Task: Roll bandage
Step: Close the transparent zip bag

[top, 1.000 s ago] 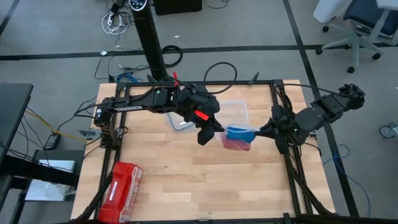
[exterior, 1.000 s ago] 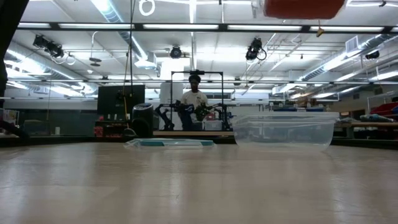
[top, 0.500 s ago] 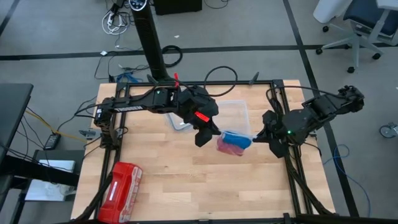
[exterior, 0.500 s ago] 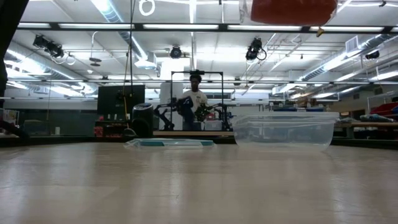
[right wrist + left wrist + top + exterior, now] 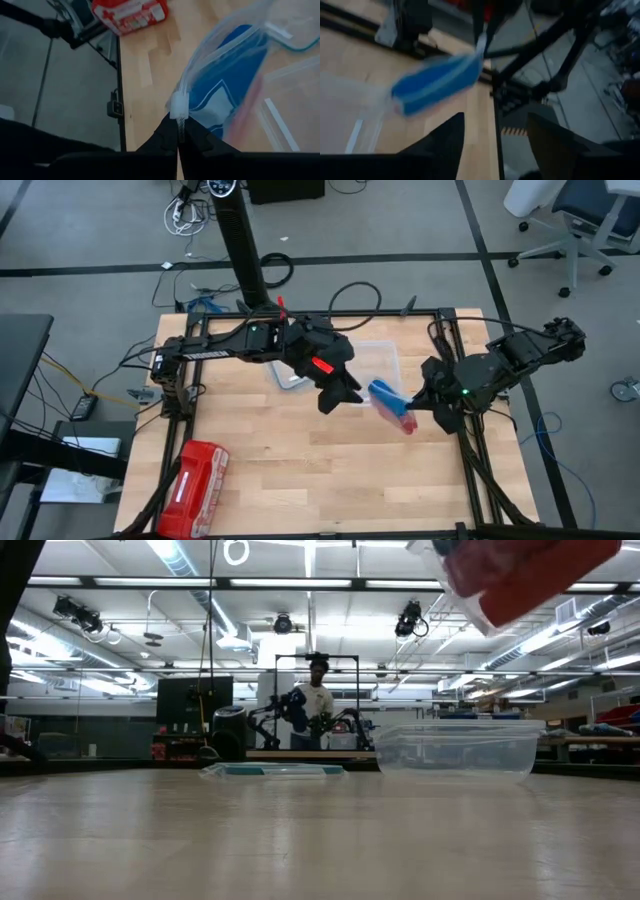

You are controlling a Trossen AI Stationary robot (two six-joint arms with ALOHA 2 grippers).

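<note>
At the tabletop's (image 5: 300,470) near-left corner lies a red pack (image 5: 192,476), well away from the work and playing no part in it. Further right, the left gripper (image 5: 347,392) hangs above the middle of the tabletop with its fingers spread and nothing between them, just beside a clear plastic bag (image 5: 393,406). Behind it sit a clear tub (image 5: 385,360) and its lid (image 5: 288,380), probably the place the bag belongs. The bag hangs tilted in the air, and inside it are the blue bandage (image 5: 385,395) and something pink-red (image 5: 404,421). The right gripper (image 5: 418,406), at the right side, is pressed together on the bag's zip edge (image 5: 178,106), so the bag dangles from that one pinch. Held by its top like this, the bag's mouth is presented toward the left gripper, likely for opening it.
</note>
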